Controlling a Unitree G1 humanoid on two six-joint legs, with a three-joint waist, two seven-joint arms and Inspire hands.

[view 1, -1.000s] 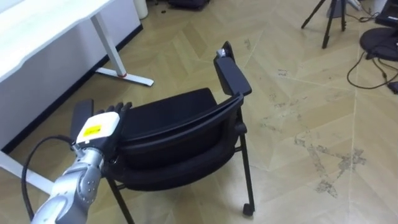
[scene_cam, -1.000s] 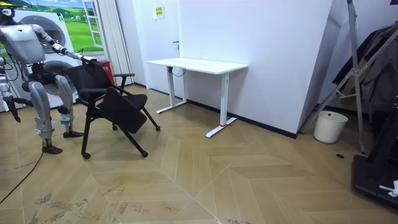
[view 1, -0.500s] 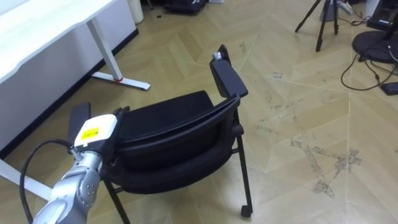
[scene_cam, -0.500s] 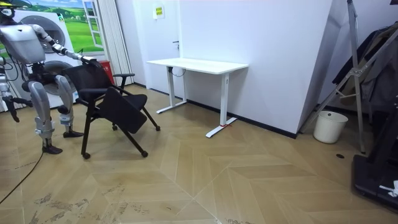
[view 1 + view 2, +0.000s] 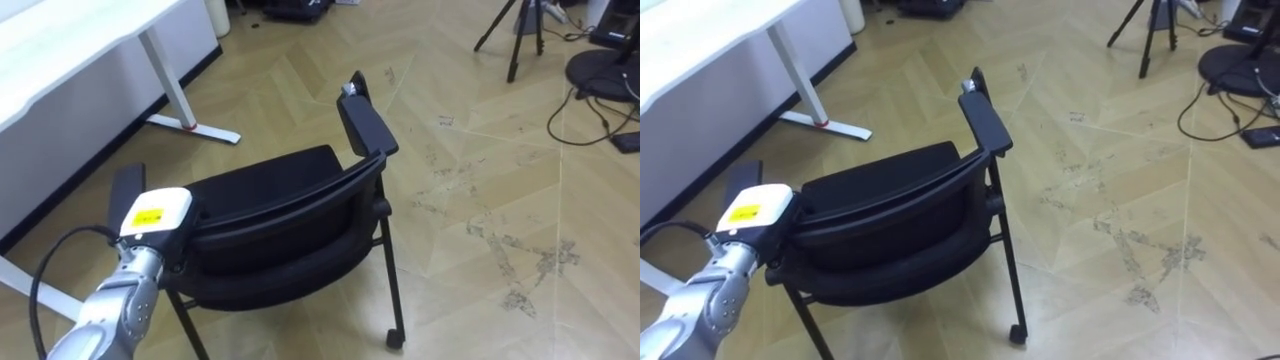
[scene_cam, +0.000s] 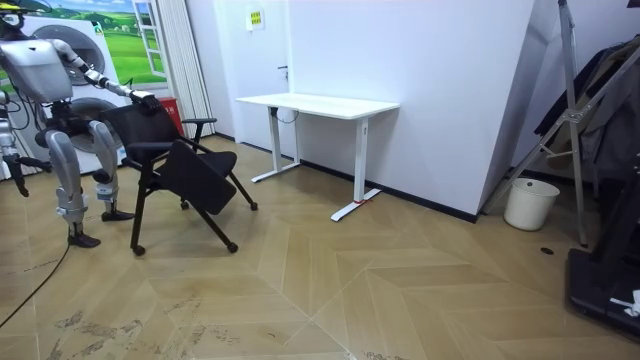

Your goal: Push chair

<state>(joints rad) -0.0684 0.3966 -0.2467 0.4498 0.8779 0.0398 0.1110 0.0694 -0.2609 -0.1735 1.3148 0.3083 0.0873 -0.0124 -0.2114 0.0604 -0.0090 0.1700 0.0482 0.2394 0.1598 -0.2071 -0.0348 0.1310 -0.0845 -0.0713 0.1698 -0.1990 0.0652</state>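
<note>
Fingers of left hand [image 5: 154,212] behind chair [image 5: 285,205] facing desk [image 5: 70,45].

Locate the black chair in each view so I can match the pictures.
Left eye view: chair fills the lower middle, slightly left.
Right eye view: chair sits lower left of centre.
Room view: chair stands at the left, before the robot.
Shared landmark: the white desk.

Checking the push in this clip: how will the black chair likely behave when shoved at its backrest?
The chair probably rolls rather than scrapes: a small caster shows under one leg. With the left robot hand high at one end of the backrest, it may swivel or tip on its thin legs.
</note>
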